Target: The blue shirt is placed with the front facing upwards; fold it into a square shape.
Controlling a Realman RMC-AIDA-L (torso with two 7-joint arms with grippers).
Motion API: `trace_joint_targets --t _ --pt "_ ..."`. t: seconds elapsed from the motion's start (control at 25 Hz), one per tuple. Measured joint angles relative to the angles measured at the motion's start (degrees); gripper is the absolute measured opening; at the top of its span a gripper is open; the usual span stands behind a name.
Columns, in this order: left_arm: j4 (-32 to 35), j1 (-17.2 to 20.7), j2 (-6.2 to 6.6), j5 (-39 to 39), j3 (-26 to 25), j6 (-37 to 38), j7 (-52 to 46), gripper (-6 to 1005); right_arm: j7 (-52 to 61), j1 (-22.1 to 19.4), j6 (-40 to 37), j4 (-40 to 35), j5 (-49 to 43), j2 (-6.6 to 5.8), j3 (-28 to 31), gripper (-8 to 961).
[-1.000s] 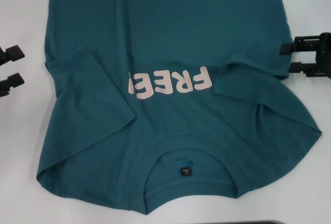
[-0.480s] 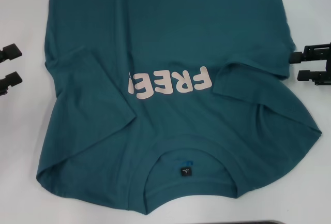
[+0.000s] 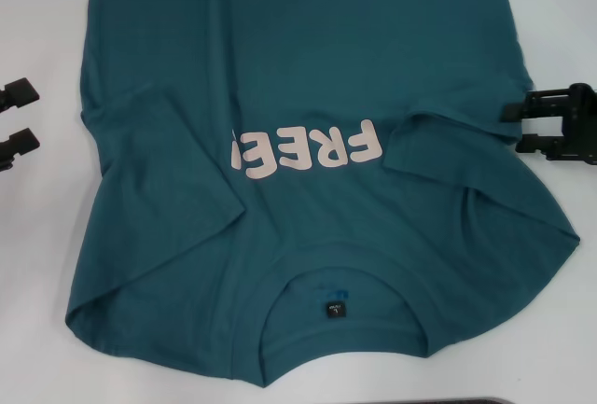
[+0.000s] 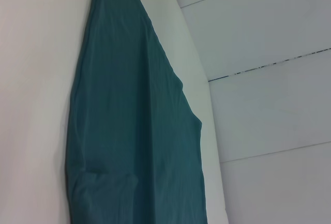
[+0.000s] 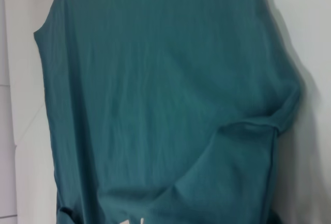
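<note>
The right pincer [image 3: 511,126], partly open at the blue shirt [image 3: 308,96]'s folded-in sleeve edge, could snag one layer only; the left pincer [image 3: 28,119] gapes on the opposite side, clear of the shirt.

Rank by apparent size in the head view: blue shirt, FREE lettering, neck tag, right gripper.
1. blue shirt, by far the largest, fills most of the view.
2. FREE lettering.
3. right gripper, only partly in frame, so its rank against the lettering is unsure.
4. neck tag, smallest.
</note>
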Motion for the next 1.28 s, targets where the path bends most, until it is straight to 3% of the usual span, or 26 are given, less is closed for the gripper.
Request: trace_joint_targets --t 0.08,0.56,0.68,0.88,1.12,1.28 --pt "0.0 0.0 0.00 0.0 0.0 0.0 0.0 933 -0.1 0.6 0.9 0.1 0.0 0.53 -0.3 595" --pt "0.1 0.1 0.00 0.0 0.0 0.0 0.0 932 -0.5 0.7 1.1 -0.2 0.3 0.96 -0.2 563" --pt "0.1 0.1 0.00 0.0 0.0 0.0 0.1 932 -0.4 0.5 0.9 -0.3 0.3 0.76 -0.2 335" --pt "0.1 0.1 0.00 0.0 0.0 0.0 0.0 932 -0.4 0.4 0.9 -0.4 0.4 0.56 -0.3 111" --pt "0.1 0.1 0.07 0.0 0.0 0.0 -0.1 932 -0.3 1.2 -1.3 -2.9 0.6 0.07 0.7 35" --pt "0.1 0.1 0.18 -0.1 0.0 0.0 -0.3 932 -0.1 2.6 -4.6 -6.2 1.7 -0.04 1.4 35"
